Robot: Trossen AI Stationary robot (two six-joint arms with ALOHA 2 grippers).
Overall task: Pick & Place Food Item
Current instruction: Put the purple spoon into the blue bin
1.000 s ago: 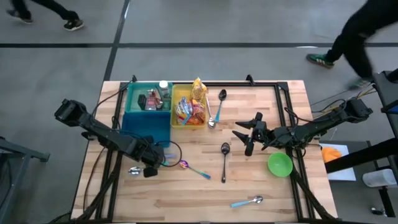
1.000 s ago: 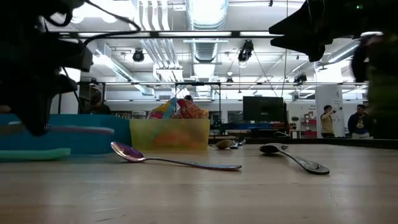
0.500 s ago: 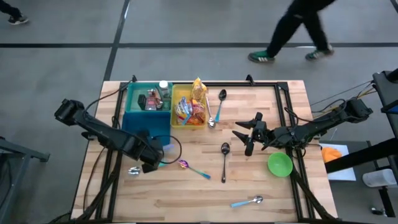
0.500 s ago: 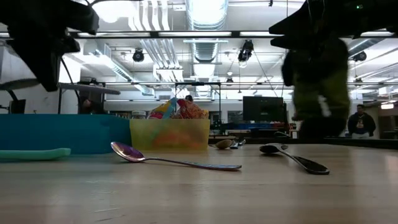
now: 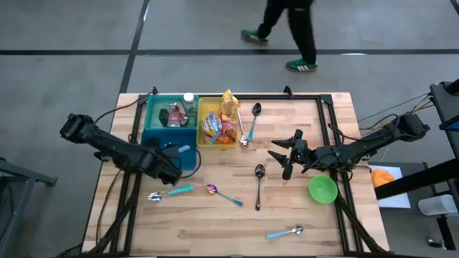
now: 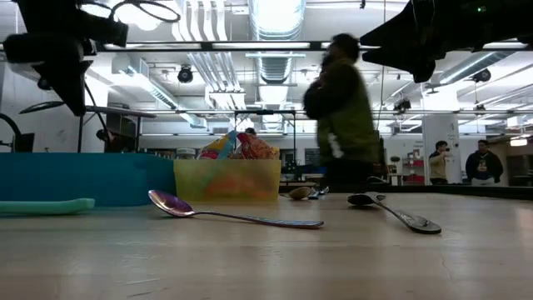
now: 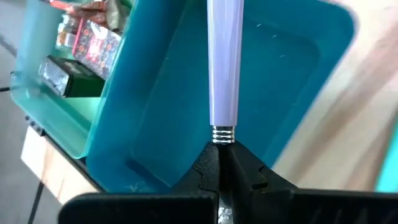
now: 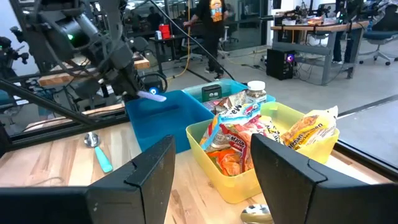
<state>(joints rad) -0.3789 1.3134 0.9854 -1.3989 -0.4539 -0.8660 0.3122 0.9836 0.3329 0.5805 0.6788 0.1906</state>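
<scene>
Your left gripper point(image 7: 217, 163) has its jaws pressed together on the metal end of a lavender-handled utensil point(image 7: 224, 65), its long axis running straight out ahead of the fingers. In the high view the left gripper point(image 5: 166, 159) hangs over the near, empty half of the teal bin point(image 5: 154, 145), so a release here looks likely to land inside. The bin's walls are close on both sides; best keep the handle along the bin's length.

Your right gripper point(image 5: 285, 155) waits mid-table, jaws spread, holding nothing. The food packets point(image 8: 239, 134) sit in the yellow bin point(image 5: 201, 126), touching the teal bin's right wall. The right arm is nearer them, with open board between, apart from two spoons beside the yellow bin and a black spoon point(image 5: 259, 183) just below that line.

Also loose on the board: teal-handled spoon point(image 5: 169, 192), purple spoon point(image 5: 221, 194), blue-handled spoon point(image 5: 285, 232), green bowl point(image 5: 323, 189). A person point(image 5: 287, 29) walks past the far edge.
</scene>
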